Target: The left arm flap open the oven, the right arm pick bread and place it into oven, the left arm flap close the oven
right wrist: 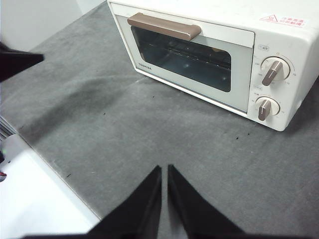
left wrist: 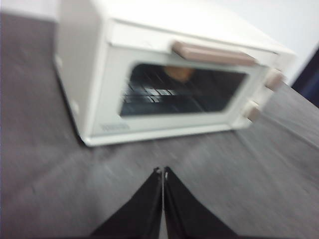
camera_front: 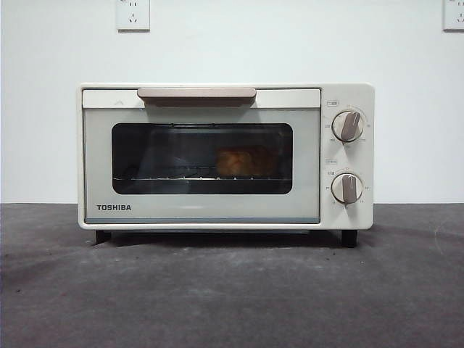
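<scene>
The oven [camera_front: 225, 156] stands on the grey counter [camera_front: 232, 290] with its door closed, the beige bar handle [camera_front: 196, 95] across the top of the door and two round knobs [camera_front: 347, 125] stacked on its right side. Through the dark glass window [camera_front: 202, 158] the bread [camera_front: 243, 162] sits inside on the wire rack [camera_front: 174, 176], toward the right half of the window. The left gripper [left wrist: 163, 172] hangs above bare counter in front of the oven, apart from it, its jaws clenched together on nothing; this view is blurred. The right gripper [right wrist: 164, 169] is also over bare counter, well apart from the oven's front, jaws pressed together and empty
</scene>
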